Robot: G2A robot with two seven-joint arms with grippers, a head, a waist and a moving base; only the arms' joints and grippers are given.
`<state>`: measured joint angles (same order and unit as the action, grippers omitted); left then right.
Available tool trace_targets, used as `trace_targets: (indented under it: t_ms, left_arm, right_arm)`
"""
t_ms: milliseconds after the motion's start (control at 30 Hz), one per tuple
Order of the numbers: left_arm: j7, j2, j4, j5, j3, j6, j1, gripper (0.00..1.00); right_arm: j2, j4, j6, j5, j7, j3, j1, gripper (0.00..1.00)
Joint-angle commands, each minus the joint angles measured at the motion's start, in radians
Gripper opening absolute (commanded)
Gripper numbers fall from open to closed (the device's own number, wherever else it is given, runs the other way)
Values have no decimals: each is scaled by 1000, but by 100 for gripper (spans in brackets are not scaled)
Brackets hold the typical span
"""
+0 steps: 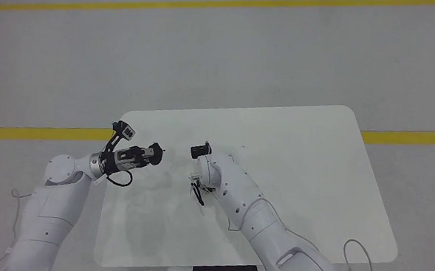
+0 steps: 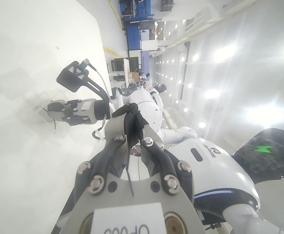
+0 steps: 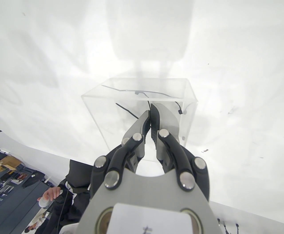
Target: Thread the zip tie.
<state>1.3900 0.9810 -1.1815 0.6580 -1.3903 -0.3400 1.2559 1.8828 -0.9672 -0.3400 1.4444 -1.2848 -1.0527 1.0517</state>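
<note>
- Two grippers are seen over the white table [image 1: 296, 184]. The left gripper [image 1: 157, 150] is held above the table's left part. The right gripper [image 1: 197, 192] is pointed down near it, further toward the middle.
- The left gripper [image 2: 133, 127] is closed on a black zip tie [image 2: 129, 172]. The strap is pinched between the fingers, and its free end is laid back over the gripper's base toward the wrist.
- A knot of black cloth [image 2: 131, 109] is seen at the left fingertips.
- The right gripper [image 3: 150, 113] is lowered into an open clear box [image 3: 106, 119] that is set on the table. Its fingers are pressed together.
- A second zip tie [image 3: 148, 104] is pinched at the right fingertips and is shown as a thin black strand extending beyond the tips. In the left wrist view the strand [image 2: 54, 126] is seen trailing from the right gripper [image 2: 52, 110].
- Three loose ties are seen inside the box: a long tie [image 3: 133, 91] stretched along one wall, a short tie [image 3: 127, 110] angled just beside the fingers, and a curled tie [image 3: 180, 109] near another wall.
- The two grippers are set apart, and the zip tie in the left gripper is held well clear of the clear box [image 2: 56, 95].
</note>
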Motion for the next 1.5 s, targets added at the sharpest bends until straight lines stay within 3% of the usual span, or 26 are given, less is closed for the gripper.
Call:
trace_targets:
  t_ms: [0, 267, 600, 767, 967, 1467]
  left_arm:
    - [0, 0, 0, 0, 0, 0, 0, 0]
    - [0, 0, 0, 0, 0, 0, 0, 0]
    - [0, 0, 0, 0, 0, 0, 0, 0]
    - [0, 0, 0, 0, 0, 0, 0, 0]
    - [0, 0, 0, 0, 0, 0, 0, 0]
    - [0, 0, 0, 0, 0, 0, 0, 0]
  right_arm:
    - [0, -10, 0, 3, 1, -1, 3, 0]
    - [-15, -112, 0, 4, 3, 15, 55, 0]
    - [-62, -347, 0, -8, 26, 22, 158, 0]
    - [-91, -463, 0, -34, 99, 26, 214, 0]
    - [-136, -571, 0, -127, 263, 32, 299, 0]
    - [-136, -571, 0, -127, 263, 32, 299, 0]
